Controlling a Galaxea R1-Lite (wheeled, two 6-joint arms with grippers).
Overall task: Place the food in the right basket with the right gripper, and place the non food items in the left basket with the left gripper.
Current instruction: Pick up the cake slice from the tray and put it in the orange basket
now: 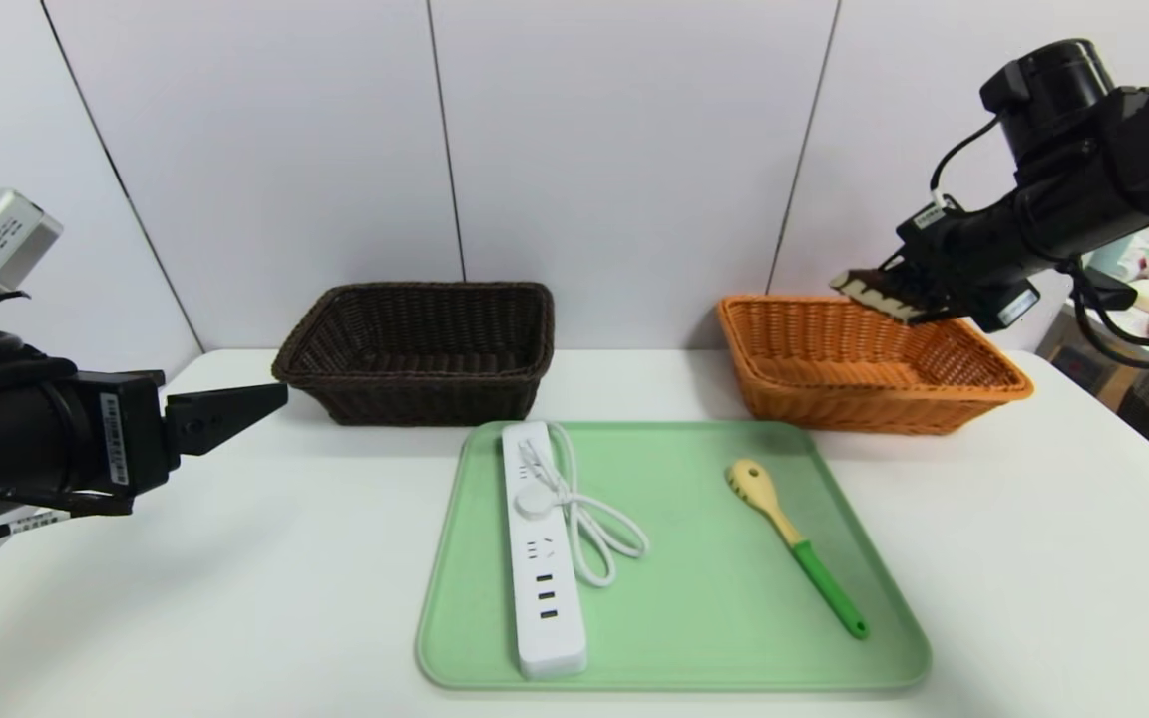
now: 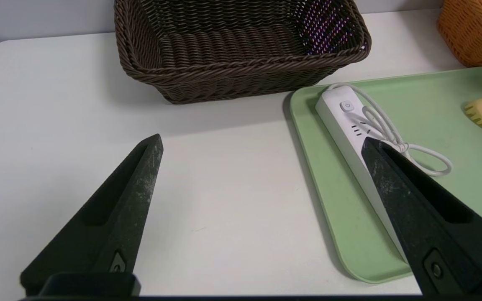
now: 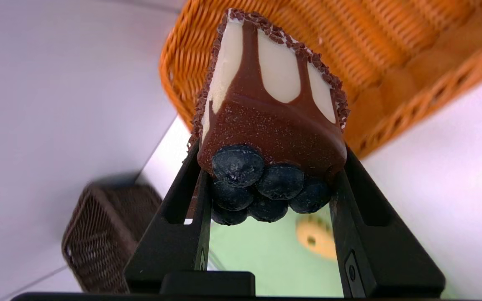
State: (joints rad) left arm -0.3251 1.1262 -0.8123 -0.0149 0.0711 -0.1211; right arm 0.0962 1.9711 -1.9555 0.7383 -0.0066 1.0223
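The left gripper (image 1: 226, 417) is held above the left side of the white table (image 1: 265, 588), its jaws spread wide with nothing gripped between them. Past its fingertips, the dark basket (image 1: 415, 391) is seen near the wall (image 1: 624, 150). To the right of those jaws, the green tray (image 1: 679, 638) is set in front of the two baskets. On its left side the power strip (image 1: 547, 598) is laid lengthwise, with its white cord (image 1: 599, 514) looped and bundled beside and partly over it. Farther right of the left jaws, on the same tray, the spoon (image 1: 784, 529) is laid aslant, its green handle pointed away from the baskets. Behind the tray's right part, below the right jaws, the orange basket (image 1: 864, 404) is placed. The cake (image 3: 272, 121) is clasped between the jaws of the right gripper (image 3: 272, 156) and held above that basket, its blueberries (image 3: 280, 182) turned back between the fingers.
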